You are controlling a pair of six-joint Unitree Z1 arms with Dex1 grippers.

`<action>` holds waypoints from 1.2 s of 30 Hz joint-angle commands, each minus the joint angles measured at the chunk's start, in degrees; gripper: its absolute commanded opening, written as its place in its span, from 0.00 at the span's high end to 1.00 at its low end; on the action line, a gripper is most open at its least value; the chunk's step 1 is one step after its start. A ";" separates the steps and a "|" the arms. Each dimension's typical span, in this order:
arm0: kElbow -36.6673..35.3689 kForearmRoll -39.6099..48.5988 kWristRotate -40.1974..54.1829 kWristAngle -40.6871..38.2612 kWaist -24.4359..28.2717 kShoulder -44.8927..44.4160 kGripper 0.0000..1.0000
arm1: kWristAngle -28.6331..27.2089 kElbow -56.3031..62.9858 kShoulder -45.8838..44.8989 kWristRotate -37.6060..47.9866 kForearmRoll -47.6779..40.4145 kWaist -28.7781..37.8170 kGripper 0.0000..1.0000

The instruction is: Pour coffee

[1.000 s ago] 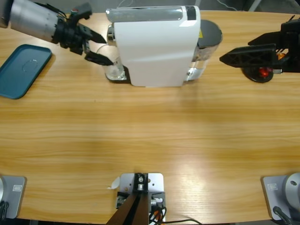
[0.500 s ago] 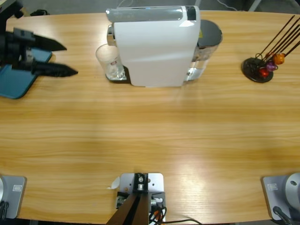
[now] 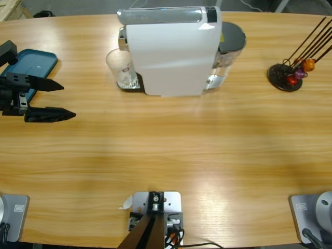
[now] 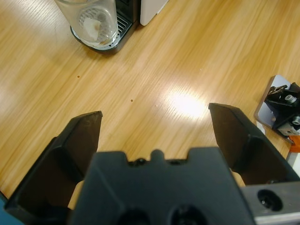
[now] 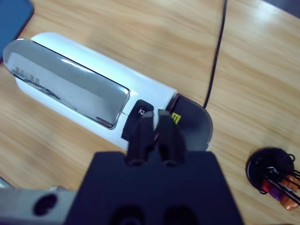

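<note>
Left gripper (image 3: 57,98) raised at the table's (image 3: 171,150) left edge, jaws spread wide on nothing, beside a blue tray (image 3: 36,62). Right gripper (image 5: 154,136) high over the white coffee machine (image 3: 174,52), jaws pressed together (unseen in the high view). Clear glass (image 3: 120,70) on the machine's drip tray (image 4: 119,40), well apart from the left jaws; whether coffee is inside, impossible to tell. Capsule stand (image 3: 290,75) at far right.

Bright, even overhead light; a glare patch on the table (image 4: 190,104); right wrist view perhaps slightly soft.
</note>
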 commanded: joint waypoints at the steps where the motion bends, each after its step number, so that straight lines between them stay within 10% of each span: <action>1: 1.94 -0.12 -0.79 0.88 -0.47 1.68 0.01 | 2.60 -0.36 3.43 0.09 0.61 -0.24 1.00; 36: 1.86 -0.56 -0.79 0.88 -0.26 2.78 0.01 | 2.31 1.31 10.97 -0.58 7.01 3.28 1.00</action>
